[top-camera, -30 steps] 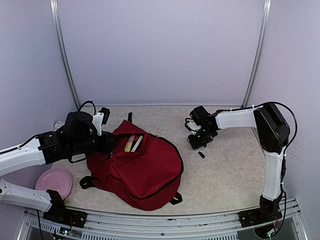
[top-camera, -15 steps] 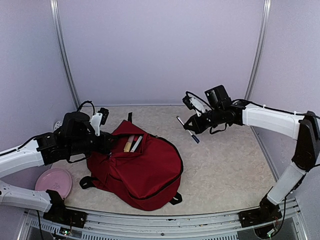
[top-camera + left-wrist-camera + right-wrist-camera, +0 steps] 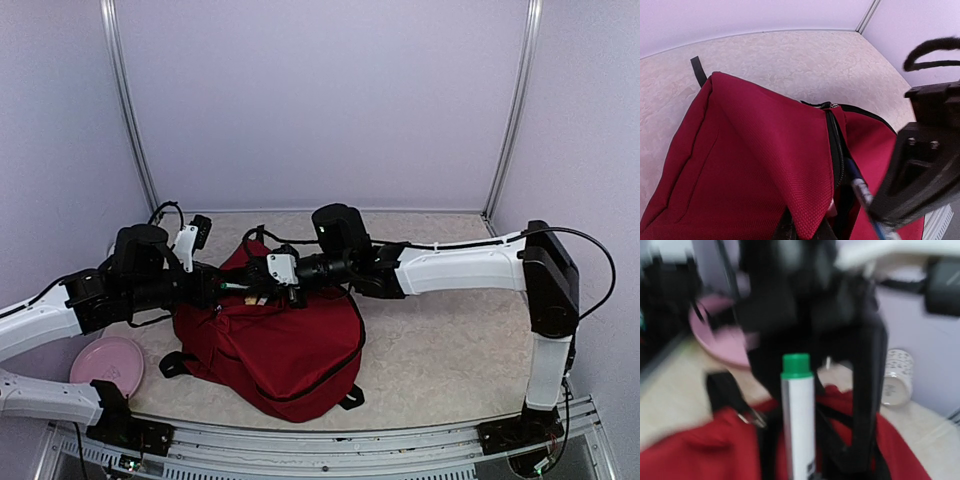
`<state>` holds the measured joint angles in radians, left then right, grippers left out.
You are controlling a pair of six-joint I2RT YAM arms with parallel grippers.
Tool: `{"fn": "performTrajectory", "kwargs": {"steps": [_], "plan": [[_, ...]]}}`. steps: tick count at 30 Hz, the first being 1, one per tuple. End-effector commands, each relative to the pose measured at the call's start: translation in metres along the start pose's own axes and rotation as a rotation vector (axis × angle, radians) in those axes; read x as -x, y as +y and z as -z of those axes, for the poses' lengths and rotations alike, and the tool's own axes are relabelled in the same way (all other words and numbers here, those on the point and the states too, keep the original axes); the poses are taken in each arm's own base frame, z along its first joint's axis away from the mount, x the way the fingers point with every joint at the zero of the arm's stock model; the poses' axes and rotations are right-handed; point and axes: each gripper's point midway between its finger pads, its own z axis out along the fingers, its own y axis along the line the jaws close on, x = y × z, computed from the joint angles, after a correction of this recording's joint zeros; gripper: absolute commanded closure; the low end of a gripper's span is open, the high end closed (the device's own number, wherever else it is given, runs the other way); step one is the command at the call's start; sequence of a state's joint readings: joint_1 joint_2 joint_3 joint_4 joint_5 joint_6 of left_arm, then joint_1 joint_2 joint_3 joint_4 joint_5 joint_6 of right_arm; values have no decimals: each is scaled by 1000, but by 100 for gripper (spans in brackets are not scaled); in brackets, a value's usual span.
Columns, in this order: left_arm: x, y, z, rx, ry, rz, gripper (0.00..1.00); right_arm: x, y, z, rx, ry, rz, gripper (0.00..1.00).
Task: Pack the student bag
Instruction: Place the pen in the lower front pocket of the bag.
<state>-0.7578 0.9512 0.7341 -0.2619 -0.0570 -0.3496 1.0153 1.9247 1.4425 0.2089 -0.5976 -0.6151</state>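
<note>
Crimson student bag [image 3: 280,350] lies left of centre, its opening edge pinched by the left gripper [image 3: 802,231]. Right gripper [image 3: 282,275], clamped on a green-capped marker [image 3: 798,410], has swung across to the mouth, so the drop-in looks imminent.

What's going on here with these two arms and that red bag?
They're packing a red backpack. The left gripper pinches the edge of the bag's opening and holds it up, while the right gripper, reaching across, holds a white marker with a green cap right at that open zipper. The marker is not yet released.
</note>
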Motion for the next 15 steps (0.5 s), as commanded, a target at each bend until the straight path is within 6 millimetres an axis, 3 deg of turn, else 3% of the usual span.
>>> {"fn": "performTrajectory", "kwargs": {"steps": [1,6,15], "plan": [[29,-17,15,-84,-110,-23,92,-29,-27,-12,-143,92,378,100],[27,-20,13,-97,-96,-44,93,-82,-44,-10,-211,287,485,100],[29,-33,6,-126,-94,-60,94,-99,-78,-6,-351,391,473,100]]}}
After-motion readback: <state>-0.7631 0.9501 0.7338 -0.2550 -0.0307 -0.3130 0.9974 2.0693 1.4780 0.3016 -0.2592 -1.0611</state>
